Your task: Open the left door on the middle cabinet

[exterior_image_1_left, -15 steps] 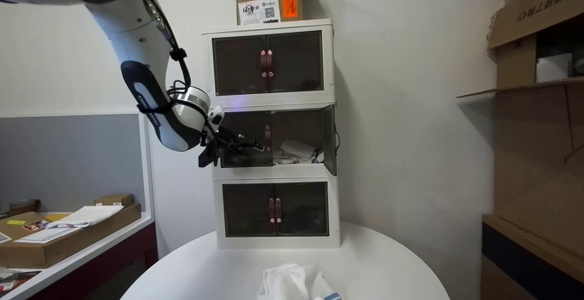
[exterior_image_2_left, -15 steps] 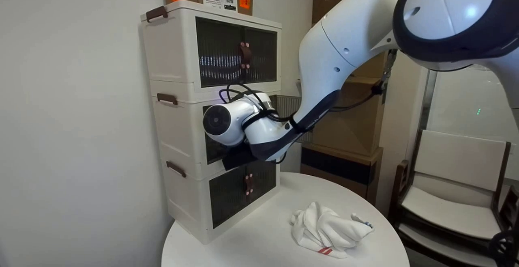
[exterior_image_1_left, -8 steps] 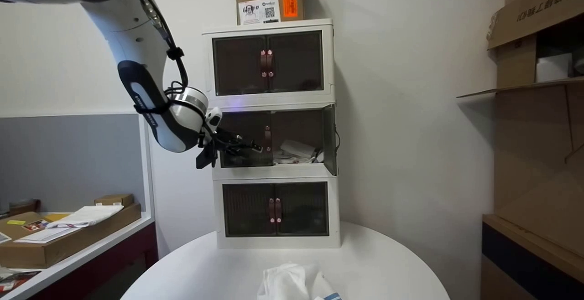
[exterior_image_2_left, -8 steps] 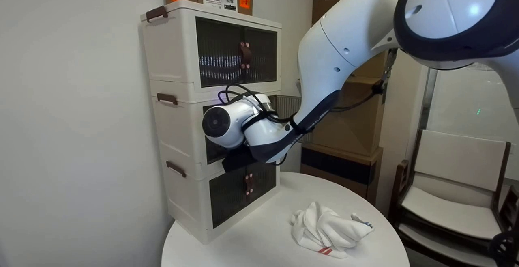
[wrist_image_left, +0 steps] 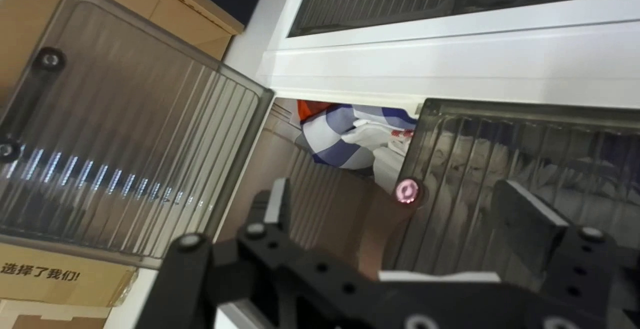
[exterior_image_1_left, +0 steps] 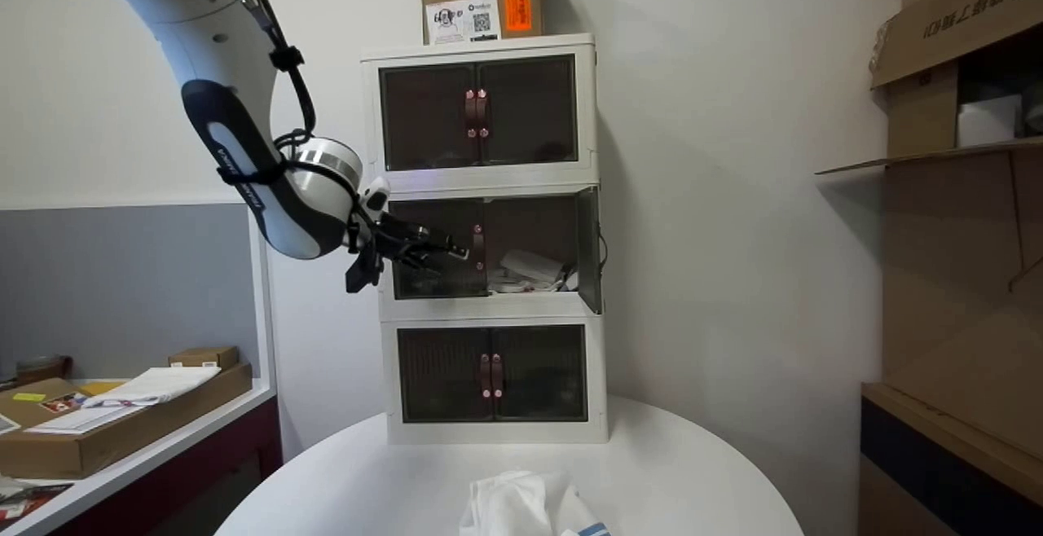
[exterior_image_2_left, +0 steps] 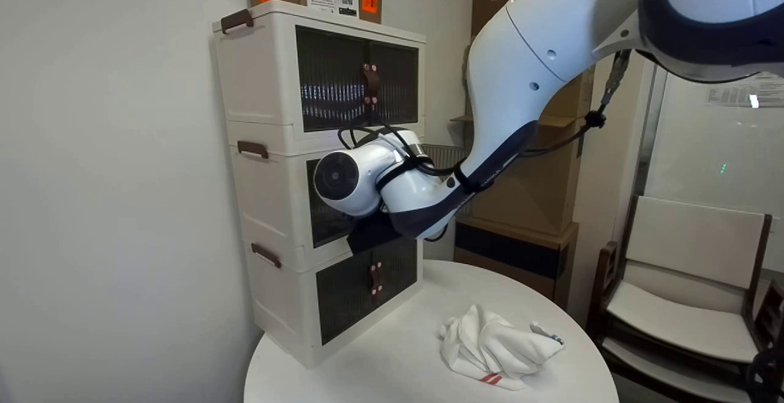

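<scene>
one door waits: the left door [wrist_image_left: 460,189] of the middle cabinet [exterior_image_1_left: 440,309] looks closed, right in front of the claw [wrist_image_left: 391,186]. the claw's fingers are spread wide and pinch nothing. in the wrist view the brown handle [wrist_image_left: 377,239] shows between them, but i can't tell if they reach around it. this seems like the lining-up step; next, the claw should squeeze the handle and pull back. past the claw's tips, the right door [exterior_image_1_left: 590,251] hangs open. lower than the claw lies a white cloth [exterior_image_2_left: 493,346].

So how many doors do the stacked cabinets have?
6, seen from the front: on the middle cabinet, left door, partly covered, and right door, swung open; top left door and top right door; bottom left door and bottom right door. None fully hidden.
</scene>
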You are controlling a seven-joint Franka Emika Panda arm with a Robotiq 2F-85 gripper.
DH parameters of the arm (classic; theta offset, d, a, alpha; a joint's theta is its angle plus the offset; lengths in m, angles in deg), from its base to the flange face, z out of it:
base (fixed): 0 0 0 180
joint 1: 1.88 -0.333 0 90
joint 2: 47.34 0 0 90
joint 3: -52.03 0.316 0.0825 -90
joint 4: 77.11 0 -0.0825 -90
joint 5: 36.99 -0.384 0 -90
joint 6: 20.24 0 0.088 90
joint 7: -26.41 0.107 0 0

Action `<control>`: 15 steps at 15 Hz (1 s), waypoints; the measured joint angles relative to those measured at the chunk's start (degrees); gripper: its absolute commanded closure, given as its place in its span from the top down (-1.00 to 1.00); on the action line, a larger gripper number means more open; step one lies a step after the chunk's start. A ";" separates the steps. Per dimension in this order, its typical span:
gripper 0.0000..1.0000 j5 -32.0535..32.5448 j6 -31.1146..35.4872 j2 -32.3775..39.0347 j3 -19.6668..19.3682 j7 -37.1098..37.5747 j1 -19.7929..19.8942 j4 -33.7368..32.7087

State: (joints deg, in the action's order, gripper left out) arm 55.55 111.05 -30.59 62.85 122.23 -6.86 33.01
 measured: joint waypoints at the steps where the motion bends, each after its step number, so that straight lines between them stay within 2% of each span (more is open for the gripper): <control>1: 1.00 0.00 -0.22 -0.82 -0.26 0.00 0.00 0.46; 15: 1.00 1.28 -0.79 -1.58 -3.60 2.61 0.20 0.06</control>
State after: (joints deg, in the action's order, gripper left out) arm 56.83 110.26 -32.17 59.25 124.84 -6.66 33.08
